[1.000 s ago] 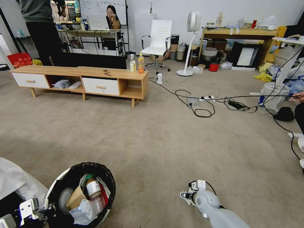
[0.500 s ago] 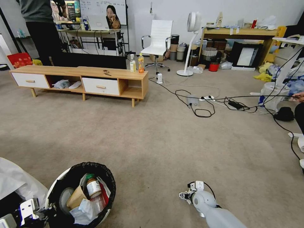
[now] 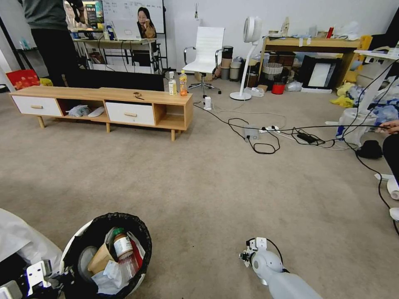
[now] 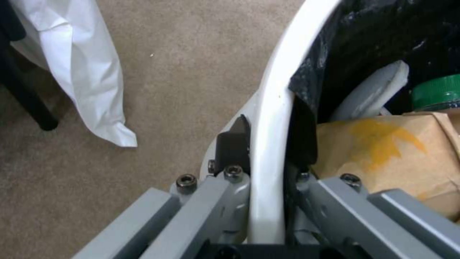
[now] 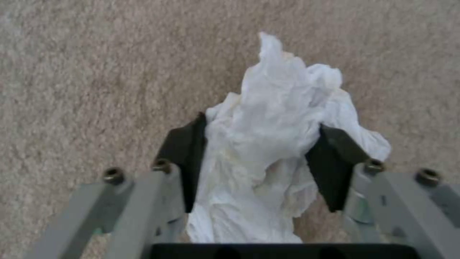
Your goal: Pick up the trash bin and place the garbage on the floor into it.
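Observation:
The trash bin (image 3: 83,236), white with a black bag over its rim, stands at the lower left of the head view and holds garbage: a brown cardboard piece (image 3: 99,259), a green-capped bottle (image 3: 121,246) and white tissue. My left gripper (image 4: 268,133) is shut on the bin's white rim (image 4: 274,93), one finger outside and one inside. Low over the floor (image 3: 208,195), to the bin's right, my right gripper (image 3: 248,254) has its black pads (image 5: 184,154) pressed on both sides of a crumpled white tissue (image 5: 283,104) lying on the carpet.
A low wooden TV cabinet (image 3: 104,96) with two drink bottles (image 3: 183,83) stands ahead on the left. Black cables and a power strip (image 3: 266,131) cross the carpet ahead on the right. White cloth (image 3: 20,238) lies left of the bin. A person's foot (image 3: 394,214) is at the right edge.
The whole head picture has shifted slightly, so the camera moved. The right gripper stays at almost the same spot on the carpet. The bin and left gripper look unchanged.

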Controlling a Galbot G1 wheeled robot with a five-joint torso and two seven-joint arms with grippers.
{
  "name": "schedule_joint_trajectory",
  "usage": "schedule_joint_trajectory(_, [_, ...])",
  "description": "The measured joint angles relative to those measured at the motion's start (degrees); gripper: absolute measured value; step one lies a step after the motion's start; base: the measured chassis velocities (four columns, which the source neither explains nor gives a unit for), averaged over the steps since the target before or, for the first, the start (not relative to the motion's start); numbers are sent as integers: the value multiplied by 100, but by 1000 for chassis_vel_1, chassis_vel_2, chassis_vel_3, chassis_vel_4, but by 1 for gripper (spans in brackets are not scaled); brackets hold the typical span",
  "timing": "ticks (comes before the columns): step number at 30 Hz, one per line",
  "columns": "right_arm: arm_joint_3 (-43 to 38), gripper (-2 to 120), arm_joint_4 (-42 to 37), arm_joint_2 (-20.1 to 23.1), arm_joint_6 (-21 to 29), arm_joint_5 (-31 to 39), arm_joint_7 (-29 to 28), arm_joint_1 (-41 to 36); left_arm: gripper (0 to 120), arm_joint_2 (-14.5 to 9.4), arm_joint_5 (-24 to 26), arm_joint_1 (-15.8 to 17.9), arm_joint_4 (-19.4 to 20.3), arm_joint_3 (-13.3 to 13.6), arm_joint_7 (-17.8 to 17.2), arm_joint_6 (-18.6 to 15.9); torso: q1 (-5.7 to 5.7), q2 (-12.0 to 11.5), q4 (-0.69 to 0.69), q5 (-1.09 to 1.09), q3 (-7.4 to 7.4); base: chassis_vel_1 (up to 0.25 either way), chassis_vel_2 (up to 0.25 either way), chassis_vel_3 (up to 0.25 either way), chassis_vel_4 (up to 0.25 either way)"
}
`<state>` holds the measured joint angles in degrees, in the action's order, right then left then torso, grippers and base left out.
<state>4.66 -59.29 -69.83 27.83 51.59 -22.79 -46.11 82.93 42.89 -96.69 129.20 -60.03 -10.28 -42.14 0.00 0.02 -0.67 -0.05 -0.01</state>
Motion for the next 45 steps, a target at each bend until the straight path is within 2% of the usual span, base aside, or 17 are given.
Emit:
schedule_joint_trajectory(3, [14,40,-10,2,-7,-11,3,-8,2,3,0,5,0,0,1,0,0,0,4,3,0,0,0,0,0])
schedule_joint_trajectory(5, [24,31,-12,15,-20,-29,3,-28,2,9,0,6,0,3,1,0,0,0,3,2,1,0,0,0,0])
schedule_joint_trajectory(9, [39,23,-48,38,-36,-43,4,-71,2,14,-1,3,0,4,1,0,0,0,3,2,1,0,0,0,0])
schedule_joint_trajectory(10, [61,17,-143,70,-37,-42,11,-128,2,17,-2,1,0,5,2,0,0,-1,6,9,1,0,0,0,0])
schedule_joint_trajectory(11, [61,17,-143,70,-37,-42,11,-128,2,17,-2,1,0,5,2,0,0,-1,6,9,1,0,0,0,0])
schedule_joint_trajectory(16, [100,0,-586,260,22,92,-36,-314,2,25,-7,6,8,13,2,0,0,-3,10,15,2,0,0,0,0])
schedule_joint_trajectory(21, [92,0,-1119,542,41,189,-179,-465,2,40,-13,7,16,23,3,0,0,-3,3,10,2,0,0,0,0])
schedule_joint_trajectory(25, [59,0,-1463,742,37,230,-263,-549,2,38,-13,2,29,19,4,0,1,-3,3,7,2,0,0,0,0])
schedule_joint_trajectory(28, [37,0,-2119,1080,-35,309,-408,-666,2,28,-6,8,56,14,4,0,1,-3,2,7,2,0,0,0,0])
schedule_joint_trajectory(32, [36,0,-2588,1280,-104,343,-504,-701,2,25,8,15,91,16,5,0,0,-3,2,5,2,0,0,0,0])
schedule_joint_trajectory(34, [37,0,-3303,1481,-158,350,-604,-697,2,15,37,18,142,16,-6,0,1,-3,2,5,2,0,0,0,0])
schedule_joint_trajectory(35, [37,0,-3303,1481,-158,350,-604,-697,2,15,37,18,142,16,-6,0,1,-3,2,5,2,0,0,0,0])
schedule_joint_trajectory(37, [65,0,-4089,1649,-303,328,-679,-601,2,13,58,19,190,11,-14,0,1,-3,3,5,2,0,0,0,0])
schedule_joint_trajectory(38, [65,0,-4089,1649,-303,328,-679,-601,2,13,58,19,190,11,-14,0,1,-3,3,5,2,0,0,0,0])
schedule_joint_trajectory(40, [192,0,-4946,1759,-675,284,-674,-298,2,15,74,18,242,10,-19,0,1,-3,3,4,2,0,0,0,0])
schedule_joint_trajectory(42, [244,0,-5163,1762,-789,286,-665,-180,2,16,78,19,257,9,-21,0,1,-3,4,4,1,0,0,0,0])
schedule_joint_trajectory(45, [463,0,-5709,1752,-1232,195,-434,207,2,18,84,23,308,30,-29,0,1,-2,4,4,2,0,0,0,0])
